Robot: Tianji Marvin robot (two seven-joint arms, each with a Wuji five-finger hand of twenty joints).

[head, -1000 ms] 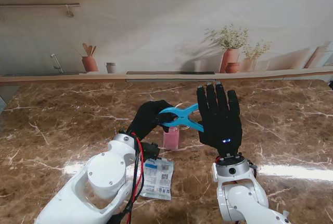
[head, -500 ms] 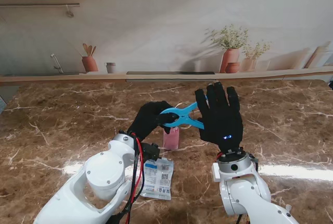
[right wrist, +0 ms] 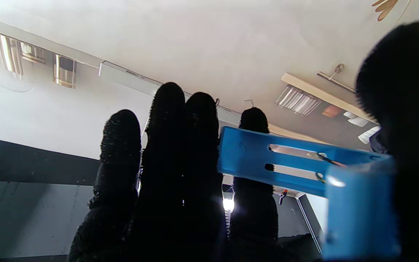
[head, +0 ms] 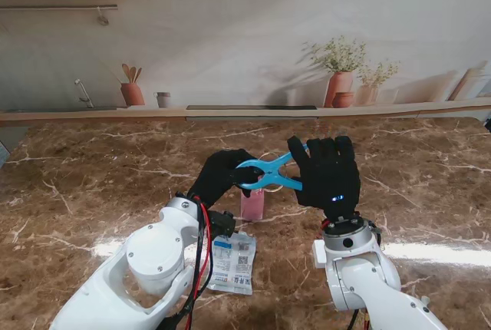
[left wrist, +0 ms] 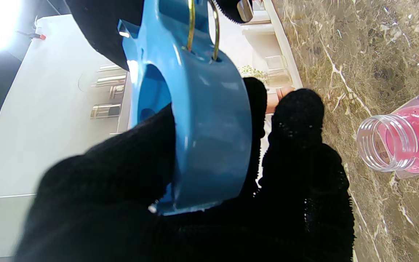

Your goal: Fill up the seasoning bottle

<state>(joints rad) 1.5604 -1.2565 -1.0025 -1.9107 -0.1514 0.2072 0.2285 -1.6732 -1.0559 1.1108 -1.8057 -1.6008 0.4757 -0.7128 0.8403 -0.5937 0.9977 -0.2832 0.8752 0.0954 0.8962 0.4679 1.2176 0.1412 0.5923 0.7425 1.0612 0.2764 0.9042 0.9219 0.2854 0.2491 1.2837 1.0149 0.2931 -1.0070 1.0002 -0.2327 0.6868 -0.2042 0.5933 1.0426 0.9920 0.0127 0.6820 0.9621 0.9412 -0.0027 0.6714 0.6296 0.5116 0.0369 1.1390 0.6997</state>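
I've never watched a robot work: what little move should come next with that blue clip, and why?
Probably the right hand should close its fingers on the blue clip's free handles. The left hand grips its other end above the open bottle, and the right fingers are only partly curled.

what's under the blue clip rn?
Under the clip, held by the left hand, stands the bottle. Its mouth is open and pink filling shows inside. From the stand camera, clip and hand cover its top.

Blue clip [head: 267,174] (black-gloved hands [head: 221,176])
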